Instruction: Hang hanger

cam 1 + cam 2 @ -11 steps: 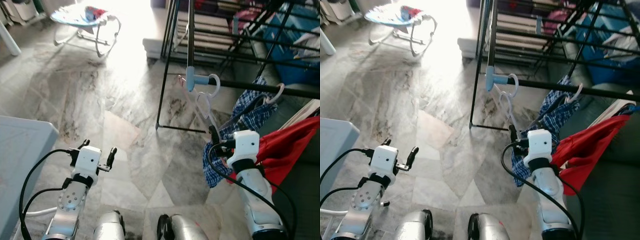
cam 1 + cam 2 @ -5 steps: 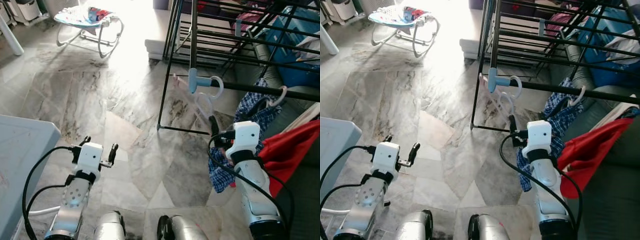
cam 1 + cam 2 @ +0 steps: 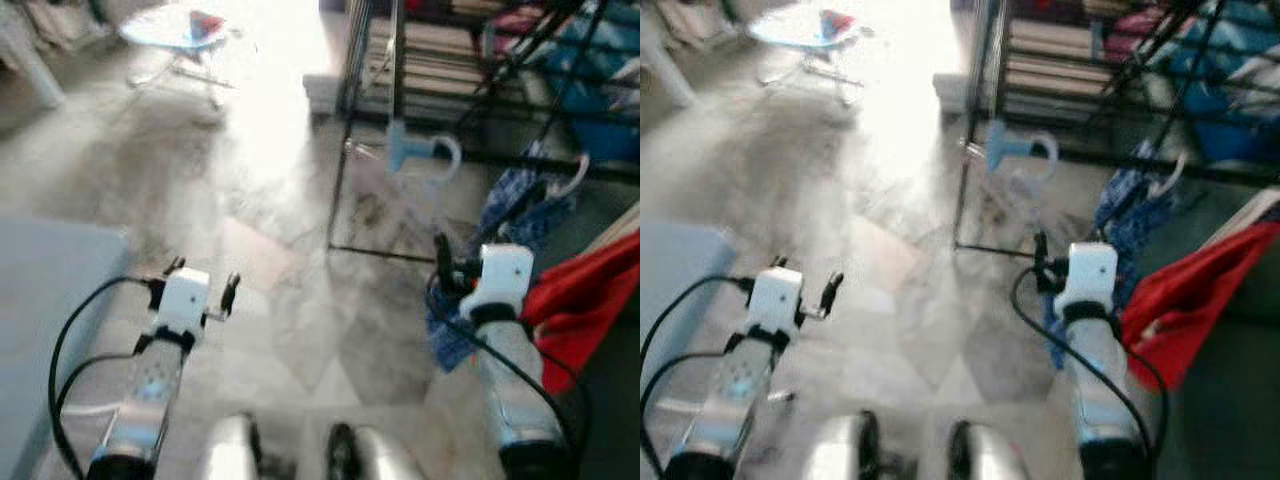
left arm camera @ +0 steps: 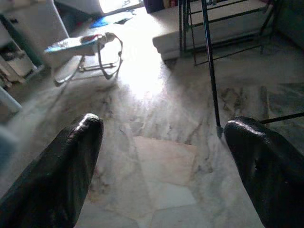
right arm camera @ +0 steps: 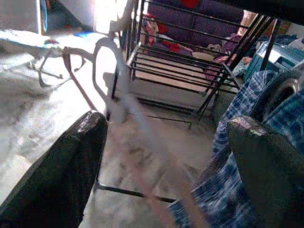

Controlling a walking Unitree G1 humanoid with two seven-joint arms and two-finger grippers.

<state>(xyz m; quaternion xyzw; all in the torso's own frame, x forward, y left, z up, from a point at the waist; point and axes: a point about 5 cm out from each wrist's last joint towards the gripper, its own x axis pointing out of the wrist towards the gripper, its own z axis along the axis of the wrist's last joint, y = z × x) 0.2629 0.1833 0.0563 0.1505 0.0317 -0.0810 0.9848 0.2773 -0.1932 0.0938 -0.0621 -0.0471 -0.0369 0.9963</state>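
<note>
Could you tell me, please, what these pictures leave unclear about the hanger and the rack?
- White hanger: motion-blurred in the right wrist view; whether the right gripper holds it is unclear.
- Drying rack: top cut off by the eye views' edge.
- Blue checked garment: its hanger's hook is blurred.

Both head views are smeared with motion blur, so the marble floor (image 3: 300,300) and the drying rack (image 3: 400,60) have soft edges throughout. A strong white glare pours in from about 12 o'clock, washing out the floor beside the baby bouncer (image 3: 185,30) and leaving the corners at 5 and 7 o'clock dimmer. The wrist views are sharper in the distance, with the same blown-out patch at 12 o'clock, dark defocused fingers (image 4: 52,180) up close, and a blurred pale hanger (image 5: 137,142) streaking across the right one.
</note>
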